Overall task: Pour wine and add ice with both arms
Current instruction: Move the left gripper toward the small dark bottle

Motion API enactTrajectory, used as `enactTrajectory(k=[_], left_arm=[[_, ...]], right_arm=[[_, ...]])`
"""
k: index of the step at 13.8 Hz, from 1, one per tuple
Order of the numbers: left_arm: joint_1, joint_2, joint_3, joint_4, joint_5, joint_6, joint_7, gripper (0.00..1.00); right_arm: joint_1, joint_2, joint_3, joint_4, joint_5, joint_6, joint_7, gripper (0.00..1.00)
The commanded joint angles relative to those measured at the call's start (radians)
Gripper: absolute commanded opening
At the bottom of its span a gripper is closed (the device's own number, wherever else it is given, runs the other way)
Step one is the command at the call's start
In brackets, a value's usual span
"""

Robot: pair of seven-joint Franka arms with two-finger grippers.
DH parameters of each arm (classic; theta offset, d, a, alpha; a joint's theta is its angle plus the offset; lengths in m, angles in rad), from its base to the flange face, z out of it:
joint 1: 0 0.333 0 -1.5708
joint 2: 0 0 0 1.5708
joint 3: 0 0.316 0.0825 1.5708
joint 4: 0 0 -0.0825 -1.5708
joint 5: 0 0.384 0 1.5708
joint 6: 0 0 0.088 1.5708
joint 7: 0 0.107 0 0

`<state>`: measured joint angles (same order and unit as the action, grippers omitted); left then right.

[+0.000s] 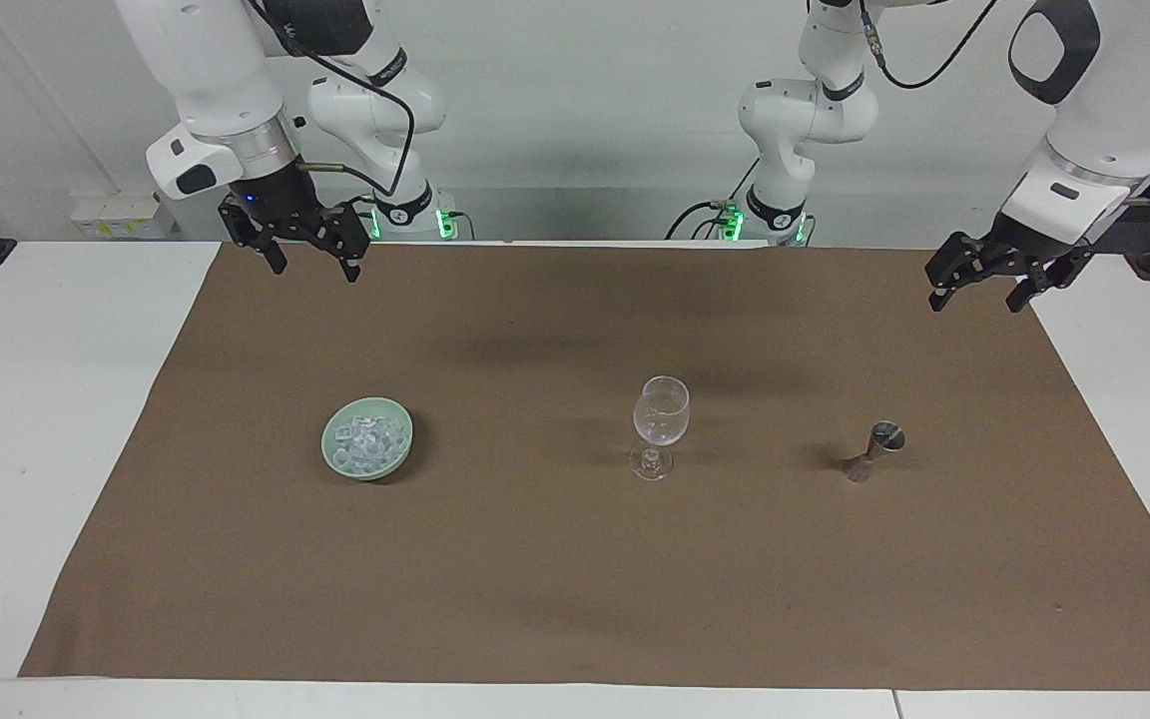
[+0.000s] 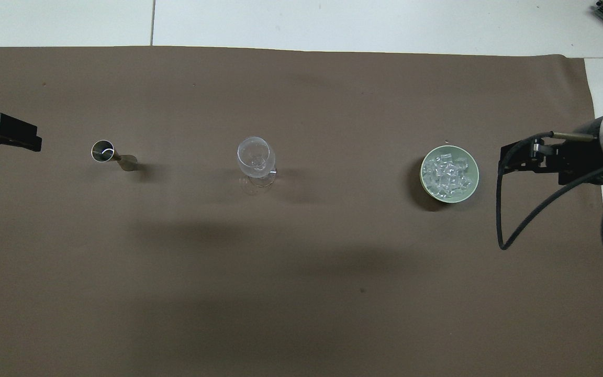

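Note:
A clear, empty wine glass (image 1: 660,424) stands upright mid-cloth; it also shows in the overhead view (image 2: 254,157). A pale green bowl (image 1: 397,461) holds the heap of ice (image 1: 365,441), toward the right arm's end; the overhead view shows the bowl (image 2: 473,183) and ice (image 2: 448,173) too. A small metal jigger (image 1: 874,451) stands toward the left arm's end, and also shows from above (image 2: 110,154). My right gripper (image 1: 314,268) hangs open and empty over the cloth's edge nearest the robots. My left gripper (image 1: 974,300) hangs open and empty over the cloth's corner at its end.
A brown cloth (image 1: 575,599) covers most of the white table (image 1: 36,399). Glass, bowl and jigger stand in one row across the cloth. A black cable (image 2: 505,220) loops off the right arm's wrist.

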<state>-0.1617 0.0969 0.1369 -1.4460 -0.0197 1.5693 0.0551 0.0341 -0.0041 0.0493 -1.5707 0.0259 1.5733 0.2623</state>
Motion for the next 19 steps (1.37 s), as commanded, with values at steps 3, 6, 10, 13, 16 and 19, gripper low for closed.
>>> enactTrajectory(k=[3,6,10,13,16,19], left_arm=[[0.005,0.007,0.004,0.006,0.006,0.0,0.046,1.0],[0.037,0.023,0.006,0.004,0.006,0.023,0.115,1.0],[0.077,0.056,0.009,0.004,-0.064,0.078,0.285,1.0],[0.131,0.082,0.009,0.006,-0.135,0.094,0.394,1.0],[0.194,0.107,0.009,0.004,-0.228,0.095,0.57,1.0],[0.264,0.153,0.009,0.003,-0.345,0.094,0.809,1.0]], right_arm=[[-0.002,-0.013,-0.006,-0.015,0.019,0.014,-0.017,1.0],[-0.002,-0.013,-0.006,-0.015,0.019,0.014,-0.017,1.0],[-0.002,-0.013,-0.006,-0.014,0.019,0.014,-0.017,1.0],[-0.002,-0.013,-0.006,-0.015,0.019,0.014,-0.017,1.0],[-0.002,-0.013,-0.006,-0.014,0.019,0.014,-0.017,1.0],[-0.002,-0.013,-0.006,-0.014,0.019,0.014,-0.017,1.0]])
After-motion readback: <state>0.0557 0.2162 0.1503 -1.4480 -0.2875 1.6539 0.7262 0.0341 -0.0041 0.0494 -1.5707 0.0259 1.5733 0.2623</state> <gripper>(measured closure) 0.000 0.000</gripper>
